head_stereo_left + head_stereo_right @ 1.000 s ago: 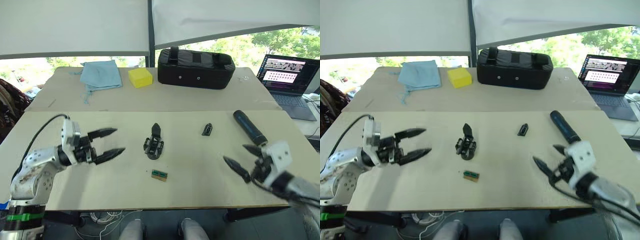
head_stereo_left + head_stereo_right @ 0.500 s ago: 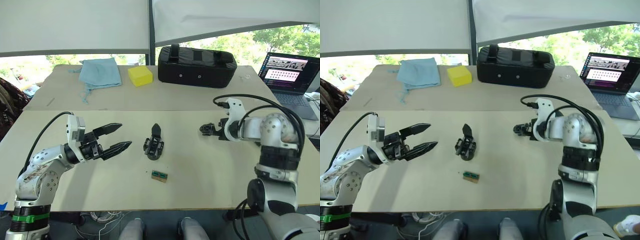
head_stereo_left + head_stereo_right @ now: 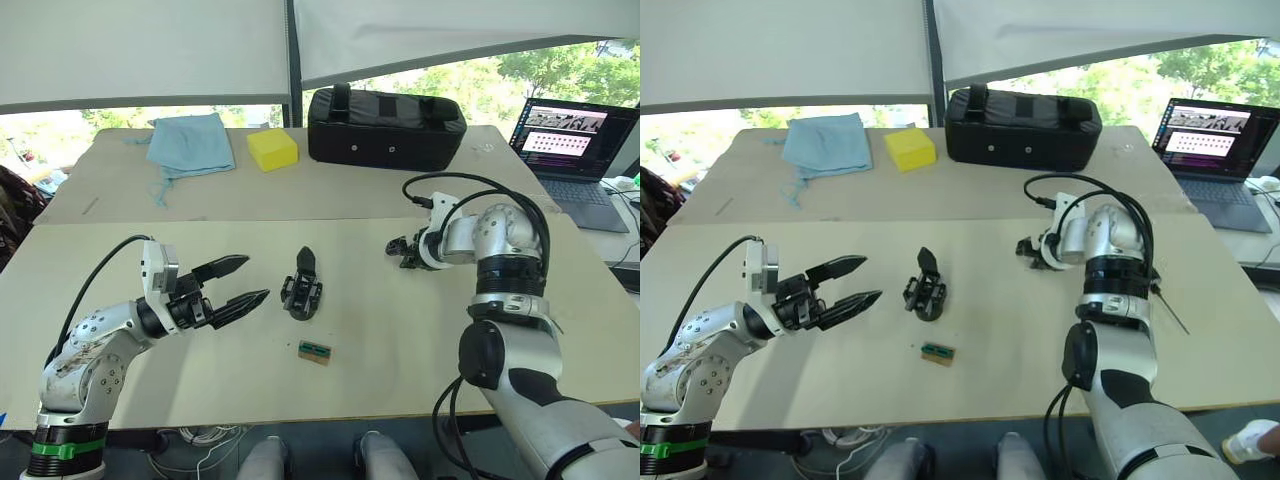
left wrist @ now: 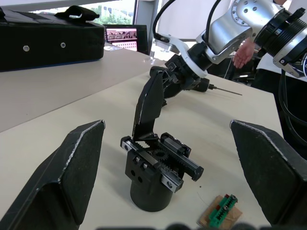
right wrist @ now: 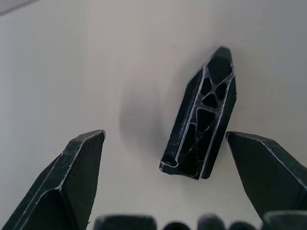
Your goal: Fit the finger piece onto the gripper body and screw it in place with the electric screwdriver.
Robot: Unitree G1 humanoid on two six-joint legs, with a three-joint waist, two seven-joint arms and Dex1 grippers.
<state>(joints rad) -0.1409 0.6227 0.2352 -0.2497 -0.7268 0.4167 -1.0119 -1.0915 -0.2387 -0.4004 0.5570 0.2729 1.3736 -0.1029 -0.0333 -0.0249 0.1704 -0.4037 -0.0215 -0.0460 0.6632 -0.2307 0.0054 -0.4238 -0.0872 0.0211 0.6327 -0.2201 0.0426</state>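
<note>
The gripper body (image 3: pixel 301 288) stands upright mid-table, its single finger pointing up. My left gripper (image 3: pixel 257 277) is open just to its left and aimed at it; in the left wrist view the gripper body (image 4: pixel 156 165) sits between the fingers, a little beyond them. The finger piece (image 5: pixel 201 129) lies flat on the table between the open fingers of my right gripper (image 3: pixel 398 247), touching neither finger. My right arm hides most of the electric screwdriver; only its thin metal bit (image 3: pixel 1168 306) shows on the table behind the arm.
A small green-and-brown block (image 3: pixel 314 351) lies in front of the gripper body. On the far table are a black zipped bag (image 3: pixel 385 125), a yellow block (image 3: pixel 272 149) and a blue cloth (image 3: pixel 190 140). A laptop (image 3: pixel 570 135) is open at the far right.
My right arm has swung from the front right edge in over the finger piece. My left gripper has edged toward the gripper body. The camera view has shifted slightly.
</note>
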